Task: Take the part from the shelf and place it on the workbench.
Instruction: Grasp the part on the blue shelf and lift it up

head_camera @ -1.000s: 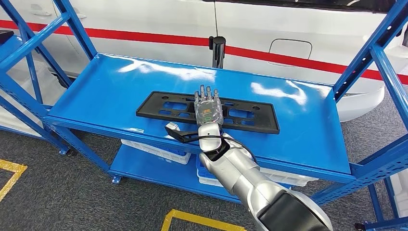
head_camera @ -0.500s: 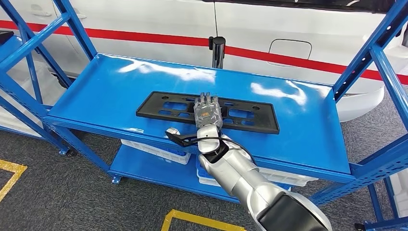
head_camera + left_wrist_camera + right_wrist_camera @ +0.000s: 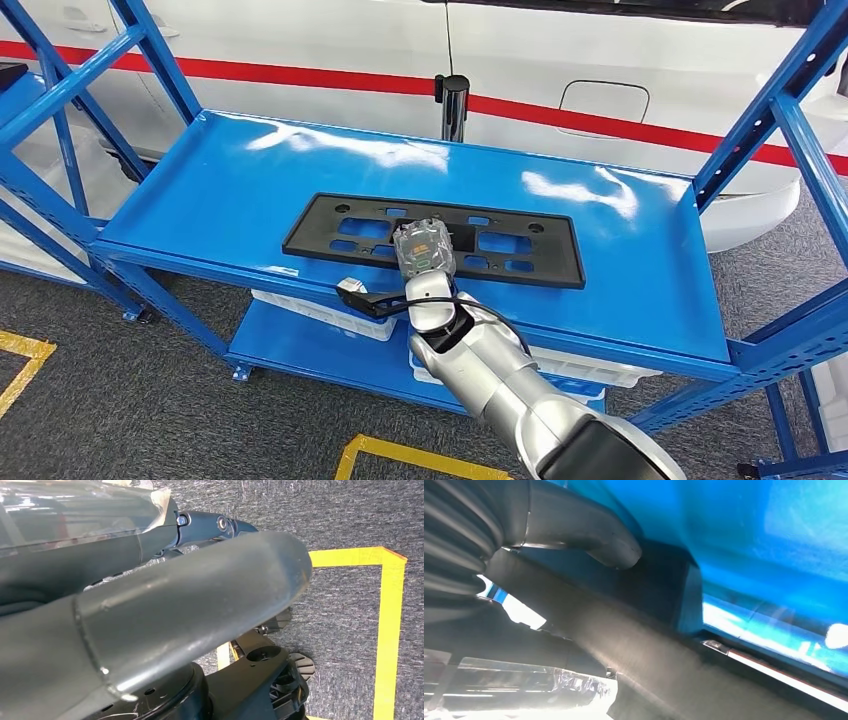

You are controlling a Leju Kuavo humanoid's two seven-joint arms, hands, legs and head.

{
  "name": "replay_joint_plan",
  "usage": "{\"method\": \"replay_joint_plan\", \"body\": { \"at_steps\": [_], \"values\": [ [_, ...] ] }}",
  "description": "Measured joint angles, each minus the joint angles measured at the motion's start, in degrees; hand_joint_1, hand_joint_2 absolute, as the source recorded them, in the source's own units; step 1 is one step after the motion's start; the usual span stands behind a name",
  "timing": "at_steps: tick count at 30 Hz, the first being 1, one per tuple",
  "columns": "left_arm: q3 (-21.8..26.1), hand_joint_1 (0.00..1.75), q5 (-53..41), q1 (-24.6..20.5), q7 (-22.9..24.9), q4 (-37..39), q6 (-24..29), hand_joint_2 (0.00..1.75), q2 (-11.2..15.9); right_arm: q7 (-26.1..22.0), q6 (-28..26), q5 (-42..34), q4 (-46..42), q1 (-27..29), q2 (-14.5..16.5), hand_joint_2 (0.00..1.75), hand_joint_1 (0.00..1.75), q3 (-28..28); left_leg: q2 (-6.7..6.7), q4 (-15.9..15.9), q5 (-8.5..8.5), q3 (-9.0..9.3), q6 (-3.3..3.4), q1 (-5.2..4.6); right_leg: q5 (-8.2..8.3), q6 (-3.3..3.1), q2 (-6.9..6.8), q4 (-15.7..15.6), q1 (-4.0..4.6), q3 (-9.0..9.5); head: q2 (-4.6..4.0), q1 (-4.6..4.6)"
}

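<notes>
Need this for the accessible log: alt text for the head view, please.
The robot's right hand rests, fingers curled, on the middle of a long black plastic part lying flat on a blue metal shelf. A white car with a red barrier belt in front of it stands behind the shelf.

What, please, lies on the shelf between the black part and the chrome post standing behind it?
In the head view, nothing lies between the black part and the chrome post: that stretch of the blue shelf is bare, with only glare on it.

Part (image 3: 500,240) flat on the upper shelf (image 3: 220,190), near its front edge; right hand (image 3: 423,249) over the part's middle; bins (image 3: 320,312) on the shelf below
</notes>
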Motion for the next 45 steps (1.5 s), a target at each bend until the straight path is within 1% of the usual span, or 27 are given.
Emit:
{"method": "replay_joint_plan", "body": {
  "at_steps": [7, 13, 15, 17, 19, 21, 23, 24, 25, 27, 31, 33, 36, 40, 45],
  "values": [
    [0.00, 0.00, -0.06, 0.02, -0.04, 0.00, 0.06, 0.00, -0.02, -0.02, -0.14, 0.00, -0.25, 0.25, -0.09, 1.75, 1.75, 0.03, 0.00, 0.00, 0.00, 0.00, 0.00, 0.00, 0.00, 0.00, 0.00, 0.00, 0.00, 0.00, 0.00, 0.00],
    [-0.01, 0.00, -0.71, 0.01, -0.13, 0.00, 0.23, 0.00, -0.13, -0.16, -1.86, -0.14, -0.85, 0.70, -0.40, 1.75, 1.75, 0.02, 0.00, 0.00, 0.00, 0.00, 0.00, 0.00, 0.00, 0.00, 0.00, 0.00, 0.00, -0.01, 0.01, -0.01],
    [-0.01, 0.00, -1.01, -0.01, -0.10, 0.00, 0.20, 0.00, -0.19, -0.91, -3.70, -0.92, -1.20, 0.94, -0.54, 1.75, 1.75, -0.17, 0.01, 0.01, 0.00, 0.00, 0.00, 0.00, 0.00, 0.00, 0.00, 0.00, 0.00, -0.02, 0.01, 0.00],
    [0.00, 0.00, -1.35, -0.06, -0.05, -0.01, 0.14, 0.00, -0.25, -3.25, -7.84, -4.08, -1.98, 1.28, -0.60, 1.75, 1.75, -1.10, 0.02, 0.01, 0.00, -0.01, 0.00, 0.00, 0.00, 0.00, 0.01, 0.00, 0.00, -0.04, 0.01, 0.00],
    [0.00, 0.00, -1.79, -0.14, -0.01, -0.02, 0.08, 0.00, -0.31, -7.39, -12.88, -9.92, -3.80, 1.66, -0.60, 1.75, 1.75, -3.26, 0.01, 0.02, 0.00, -0.03, 0.00, 0.00, 0.00, 0.00, 0.00, 0.00, 0.00, -0.06, 0.01, -0.01],
    [0.00, 0.00, -2.28, -0.22, 0.00, -0.03, 0.05, 0.00, -0.37, -12.75, -16.88, -17.30, -6.91, 1.83, -0.71, 1.75, 1.75, -6.13, 0.00, 0.03, 0.00, -0.04, 0.00, 0.00, 0.00, 0.00, 0.00, 0.00, 0.00, -0.06, 0.00, 0.00],
    [0.02, 0.00, -2.67, -0.26, -0.04, -0.04, 0.12, 0.00, -0.43, -19.12, -19.44, -26.74, -11.49, 1.81, -1.04, 1.75, 1.75, -9.06, 0.00, 0.03, 0.00, -0.03, 0.00, 0.00, 0.00, 0.00, 0.00, 0.00, 0.00, -0.05, 0.00, -0.01],
    [0.05, 0.00, -2.78, -0.27, -0.08, -0.04, 0.21, 0.00, -0.44, -22.54, -19.91, -32.73, -14.28, 1.82, -1.27, 1.75, 1.75, -10.49, 0.01, 0.03, 0.00, -0.03, 0.00, 0.00, 0.00, 0.00, 0.01, 0.00, 0.00, -0.05, -0.01, -0.01],
    [0.11, 0.00, -2.83, -0.27, -0.18, -0.04, 0.29, 0.00, -0.45, -25.77, -19.85, -39.38, -17.36, 1.83, -1.51, 1.75, 1.75, -11.92, 0.02, 0.04, 0.00, -0.03, 0.01, 0.00, 0.00, 0.00, 0.01, 0.00, 0.00, -0.04, -0.01, 0.00],
    [0.42, 0.00, -2.83, -0.24, -0.52, -0.04, 0.39, 0.00, -0.46, -30.42, -18.52, -52.23, -23.83, 2.04, -2.11, 1.75, 1.75, -14.30, 0.01, 0.04, -0.01, -0.03, 0.01, -0.01, 0.00, 0.00, 0.00, 0.00, -0.01, -0.03, -0.01, 0.00],
    [1.25, 0.00, -3.02, 0.04, -1.22, -0.04, 0.26, 0.00, -0.45, -34.42, -14.54, -73.16, -35.81, 4.09, -3.77, 1.75, 1.75, -17.00, -0.02, 0.06, -0.01, -0.08, 0.02, -0.02, 0.00, 0.00, -0.02, -0.01, -0.02, -0.06, 0.02, 0.00],
    [1.50, 0.00, -3.08, 0.13, -1.38, -0.04, 0.19, 0.00, -0.44, -35.99, -13.05, -79.70, -40.37, 5.44, -4.65, 1.75, 1.75, -17.89, -0.01, 0.06, -0.02, -0.10, 0.03, -0.02, 0.00, 0.00, -0.02, -0.01, -0.02, -0.09, 0.01, 0.00],
    [1.79, 0.00, -3.21, 0.13, -1.53, -0.04, 0.09, 0.00, -0.44, -37.51, -12.27, -83.58, -45.31, 6.68, -5.98, 1.75, 1.75, -18.89, 0.00, 0.06, -0.04, -0.11, 0.06, -0.02, 0.00, 0.00, -0.01, -0.01, -0.02, -0.11, 0.01, -0.01],
    [2.13, 0.00, -3.33, 0.17, -1.96, -0.04, -0.20, 1.75, -0.44, -38.95, -13.25, -84.01, -51.60, 8.68, -7.78, 1.75, 1.75, -19.87, -0.01, 0.07, -0.05, -0.15, 0.08, -0.02, 0.00, 0.01, -0.03, -0.01, -0.02, -0.13, 0.01, -0.01],
    [2.49, 0.00, -4.12, 0.23, -2.89, -0.04, 0.52, 1.75, -0.44, -40.67, -15.14, -82.58, -57.59, 10.44, -9.43, 1.75, 1.75, -20.54, 0.01, 0.06, -0.07, -0.15, 0.08, -0.02, 0.00, 0.01, -0.01, -0.01, -0.02, -0.13, 0.01, 0.00]
  ]
}}
